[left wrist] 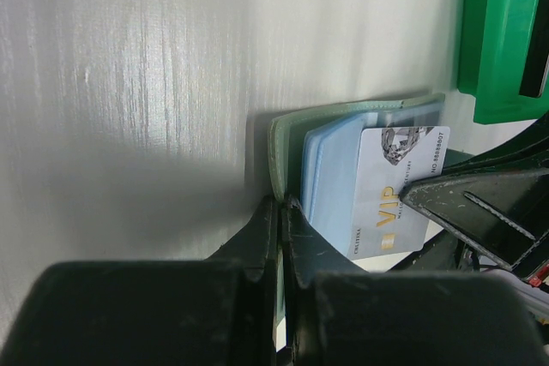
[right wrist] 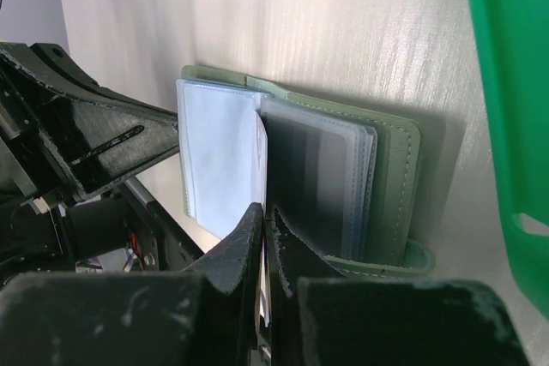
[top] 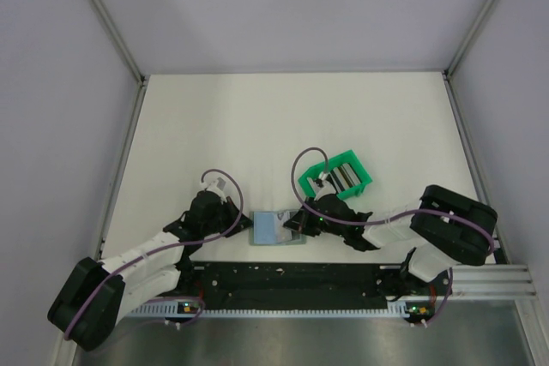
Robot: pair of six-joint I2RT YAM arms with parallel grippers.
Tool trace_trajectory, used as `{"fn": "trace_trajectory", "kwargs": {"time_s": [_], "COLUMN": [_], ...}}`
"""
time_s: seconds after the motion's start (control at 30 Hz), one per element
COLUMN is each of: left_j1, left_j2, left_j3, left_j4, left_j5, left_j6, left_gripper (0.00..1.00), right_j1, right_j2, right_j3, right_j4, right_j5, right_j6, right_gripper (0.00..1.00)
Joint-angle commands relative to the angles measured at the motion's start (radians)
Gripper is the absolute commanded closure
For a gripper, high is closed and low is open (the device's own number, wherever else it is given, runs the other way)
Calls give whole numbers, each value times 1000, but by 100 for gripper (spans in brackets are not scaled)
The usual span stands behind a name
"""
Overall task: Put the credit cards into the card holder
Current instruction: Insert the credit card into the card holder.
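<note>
Lying open at the near edge of the white bench [top: 257, 126], grey-green card holder [top: 273, 231], left hand [left wrist: 281, 207] pinching its cover edge, right hand [right wrist: 266, 216] clamped on a white VIP card [left wrist: 390, 203] at its blue sleeves, green bin [left wrist: 497, 40] just beyond.

Card holder [top: 270, 231] open flat, blue sleeves up; whitish VIP card [left wrist: 386, 176] against sleeves.

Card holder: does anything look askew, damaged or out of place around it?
Nothing looks damaged or spilled. The card holder lies open, its cover edge pinched by the left gripper. The white VIP card, held by the right gripper, overlaps the light blue sleeves with one end sticking out; whether it is in a pocket cannot be told.
</note>
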Motion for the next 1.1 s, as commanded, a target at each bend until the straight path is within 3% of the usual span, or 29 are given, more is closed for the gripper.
{"fn": "trace_trajectory", "kwargs": {"time_s": [0.0, 0.6, 1.07], "left_j1": [2, 2, 2], "left_j2": [-3, -1, 2], "left_j3": [-22, -21, -21], "left_j4": [1, 9, 15], "left_j5": [-12, -10, -4], "left_j6": [0, -1, 2], "left_gripper": [100, 100, 100], "right_j1": [-5, -1, -12], "right_j2": [-29, 32, 3], "right_j3": [3, 20, 66], "right_j4": [-66, -14, -141], "right_j5": [42, -13, 52], "right_j6": [-3, 13, -37], "right_gripper": [100, 100, 100]}}
